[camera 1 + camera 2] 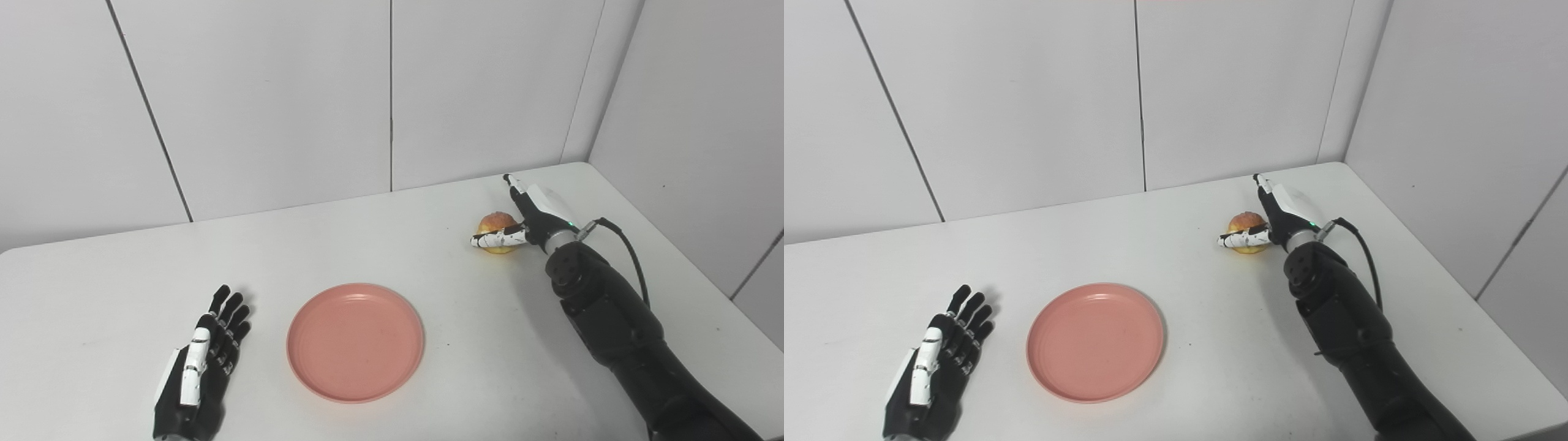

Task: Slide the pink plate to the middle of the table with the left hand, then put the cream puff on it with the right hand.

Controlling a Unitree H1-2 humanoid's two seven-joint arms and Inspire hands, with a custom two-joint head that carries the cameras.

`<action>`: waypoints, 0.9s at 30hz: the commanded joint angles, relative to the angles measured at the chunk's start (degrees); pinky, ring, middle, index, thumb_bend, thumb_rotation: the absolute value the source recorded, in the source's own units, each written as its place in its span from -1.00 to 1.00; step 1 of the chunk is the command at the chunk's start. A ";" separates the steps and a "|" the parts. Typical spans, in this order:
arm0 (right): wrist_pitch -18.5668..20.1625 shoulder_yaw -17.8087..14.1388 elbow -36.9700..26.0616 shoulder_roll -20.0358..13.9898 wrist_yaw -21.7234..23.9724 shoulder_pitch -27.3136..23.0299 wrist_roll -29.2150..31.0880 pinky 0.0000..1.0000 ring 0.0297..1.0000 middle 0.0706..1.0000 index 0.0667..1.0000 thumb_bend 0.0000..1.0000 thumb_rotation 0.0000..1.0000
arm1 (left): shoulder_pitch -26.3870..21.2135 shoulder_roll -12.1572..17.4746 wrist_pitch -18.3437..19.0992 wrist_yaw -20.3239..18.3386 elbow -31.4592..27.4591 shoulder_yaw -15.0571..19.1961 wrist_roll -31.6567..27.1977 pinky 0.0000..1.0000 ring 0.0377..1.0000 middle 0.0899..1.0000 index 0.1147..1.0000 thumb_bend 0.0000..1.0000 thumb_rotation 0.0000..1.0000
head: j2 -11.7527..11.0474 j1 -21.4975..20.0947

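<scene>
Right hand [528, 215] at cream puff [493, 225], far right of table [92, 288].
Thumb across near face, fingers extended past far side; closure not confirmed, contact behind puff hidden. Pink plate [355, 341] mid-table, toward near-left of puff. Left hand [202, 366] flat, spread, empty, just beside plate.

Pink plate [1095, 342] lying flat on the white desk [1164, 269], lower centre of frame. Left robot hand [934, 367] at lower left, resting flat beside the plate, fingers apart, clear of its rim. Right robot hand [1274, 217] at upper right, thumb across the cream puff [1246, 233], seemingly not yet closed on it.
</scene>
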 commanded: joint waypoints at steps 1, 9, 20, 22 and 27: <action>-2.37 -0.27 -0.58 -1.27 -1.22 -3.32 0.55 0.42 0.80 1.00 0.99 0.89 -0.23 | 2.99 0.66 2.72 0.16 3.43 0.47 -0.11 1.00 0.97 0.98 0.96 -0.27 1.00 | 0.36 0.12; -2.07 1.32 2.41 -1.58 -0.32 -4.43 1.31 0.48 0.80 0.98 0.96 0.90 -0.26 | 3.01 0.77 3.32 0.36 2.98 0.30 -0.23 1.00 0.95 0.96 0.94 -0.24 1.00 | 0.72 0.21; -0.65 2.78 2.98 -2.79 2.03 -4.89 2.18 0.62 0.83 0.90 0.87 0.89 -0.40 | 3.12 0.64 4.12 0.70 2.06 0.21 -0.14 1.00 0.96 0.97 0.95 -0.25 1.00 | 1.29 0.22; 0.23 3.25 2.82 -3.04 2.91 -5.17 1.87 0.65 0.83 0.85 0.82 0.88 -0.43 | 3.10 0.64 3.96 0.58 2.26 0.25 -0.25 1.00 0.96 0.97 0.95 -0.26 1.00 | 1.29 0.22; 0.61 3.59 3.84 -2.99 3.09 -5.72 1.70 0.54 0.64 0.68 0.63 0.79 -0.71 | 3.24 0.59 3.80 0.91 1.81 0.06 0.35 1.00 0.94 0.95 0.93 -0.23 1.00 | 1.51 0.43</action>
